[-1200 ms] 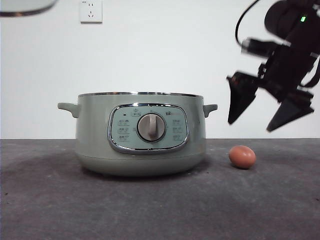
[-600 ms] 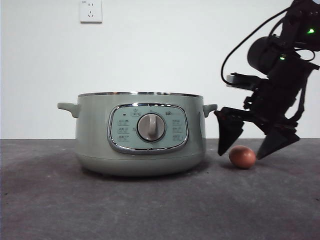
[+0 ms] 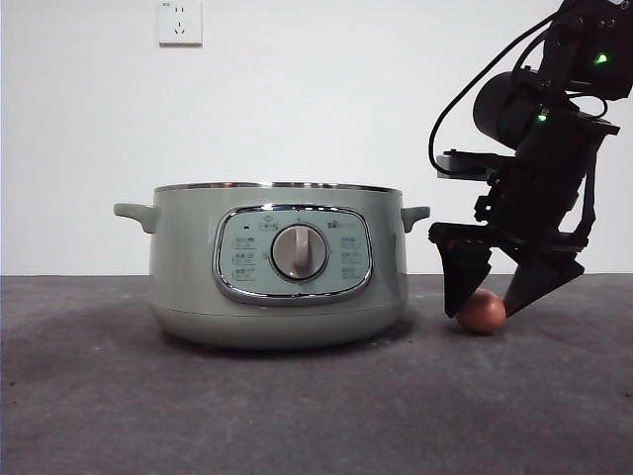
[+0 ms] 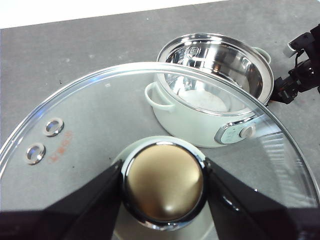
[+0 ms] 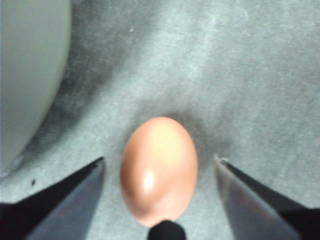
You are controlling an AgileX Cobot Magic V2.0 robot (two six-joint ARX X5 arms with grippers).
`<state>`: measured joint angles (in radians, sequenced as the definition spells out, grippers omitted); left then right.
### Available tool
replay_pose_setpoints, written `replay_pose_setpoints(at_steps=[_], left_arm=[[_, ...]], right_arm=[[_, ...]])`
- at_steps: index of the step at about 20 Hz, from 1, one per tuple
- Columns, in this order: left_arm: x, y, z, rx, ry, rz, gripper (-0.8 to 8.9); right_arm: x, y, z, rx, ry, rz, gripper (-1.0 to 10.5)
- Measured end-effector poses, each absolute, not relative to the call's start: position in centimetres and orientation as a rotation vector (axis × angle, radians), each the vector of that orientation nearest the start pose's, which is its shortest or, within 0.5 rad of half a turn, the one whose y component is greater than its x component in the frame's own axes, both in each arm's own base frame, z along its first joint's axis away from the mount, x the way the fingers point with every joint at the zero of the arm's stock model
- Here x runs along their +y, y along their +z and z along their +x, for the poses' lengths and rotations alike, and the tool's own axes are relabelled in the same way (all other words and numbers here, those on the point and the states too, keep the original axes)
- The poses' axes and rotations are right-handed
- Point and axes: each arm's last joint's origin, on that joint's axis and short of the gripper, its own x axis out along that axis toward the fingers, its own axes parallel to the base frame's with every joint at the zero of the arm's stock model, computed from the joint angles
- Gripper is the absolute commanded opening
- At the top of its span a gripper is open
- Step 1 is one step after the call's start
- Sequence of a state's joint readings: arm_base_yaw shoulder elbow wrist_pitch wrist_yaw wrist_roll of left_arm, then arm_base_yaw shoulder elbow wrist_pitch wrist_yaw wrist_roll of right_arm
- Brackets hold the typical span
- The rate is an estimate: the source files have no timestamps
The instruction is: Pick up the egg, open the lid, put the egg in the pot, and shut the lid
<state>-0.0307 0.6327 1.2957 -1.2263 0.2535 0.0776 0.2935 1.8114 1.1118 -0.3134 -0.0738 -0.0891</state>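
Note:
The reddish-brown egg (image 3: pixel 482 312) lies on the dark table right of the pale green pot (image 3: pixel 277 262). My right gripper (image 3: pixel 495 297) is open, its jaws standing on either side of the egg, near the table. In the right wrist view the egg (image 5: pixel 159 167) lies between the two jaws without touching them. The pot is open, its steel inside bare in the left wrist view (image 4: pixel 215 80). My left gripper (image 4: pixel 162 187) is shut on the knob (image 4: pixel 164 182) of the glass lid (image 4: pixel 85 135), held high above the table, out of the front view.
A white wall socket (image 3: pixel 180 22) sits on the back wall. The pot's right handle (image 3: pixel 416 215) is close to the right arm (image 3: pixel 539 139). The pot's side (image 5: pixel 25 75) shows beside the egg in the right wrist view.
My right gripper has come down from above and right of the egg until its open jaws stand around it. The lid's edge has left the front view's top left corner.

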Motion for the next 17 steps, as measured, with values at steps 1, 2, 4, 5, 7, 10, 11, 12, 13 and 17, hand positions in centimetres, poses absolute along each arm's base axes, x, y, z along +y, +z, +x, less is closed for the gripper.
replay_pose_setpoints(at_steps=[1,2,4,5,7,10,11,12,13,17], left_arm=[[-0.9,40.7,4.4,0.55,-0.299,0.012,-0.08],[-0.9,40.7,4.4,0.55,-0.298,0.012,-0.08],[-0.9,40.7,4.4,0.55,-0.299,0.012,-0.08],[-0.9,40.7,4.4,0.55,-0.298,0.012,-0.08],[-0.9,40.7,4.4,0.55,-0.299,0.012,-0.08],[-0.9,40.7,4.4,0.55,-0.299,0.012,-0.08],[-0.9,40.7,4.4,0.55,-0.298,0.012,-0.09],[-0.9,40.7,4.4,0.55,-0.298,0.012,-0.08],[-0.9,40.7,4.4,0.55,-0.298,0.012,-0.08],[-0.9,40.7,4.4,0.55,-0.299,0.012,-0.08]], right_arm=[[10.6,16.6,34.4,0.997,0.38,-0.192,3.1],[10.6,16.6,34.4,0.999,0.379,-0.189,2.2],[10.6,16.5,34.4,1.004,0.378,-0.186,0.9],[10.6,16.5,34.5,1.002,0.377,-0.186,0.6],[10.6,16.5,34.5,1.001,0.377,-0.186,-0.2],[10.6,16.5,34.5,1.003,0.371,-0.176,-0.1],[10.6,16.5,34.4,1.006,0.368,-0.17,-0.1],[10.6,16.6,34.4,1.01,0.365,-0.166,-0.1],[10.6,16.8,34.2,1.019,0.362,-0.161,-0.1],[10.2,21.1,33.0,0.91,0.35,-0.116,-0.1]])
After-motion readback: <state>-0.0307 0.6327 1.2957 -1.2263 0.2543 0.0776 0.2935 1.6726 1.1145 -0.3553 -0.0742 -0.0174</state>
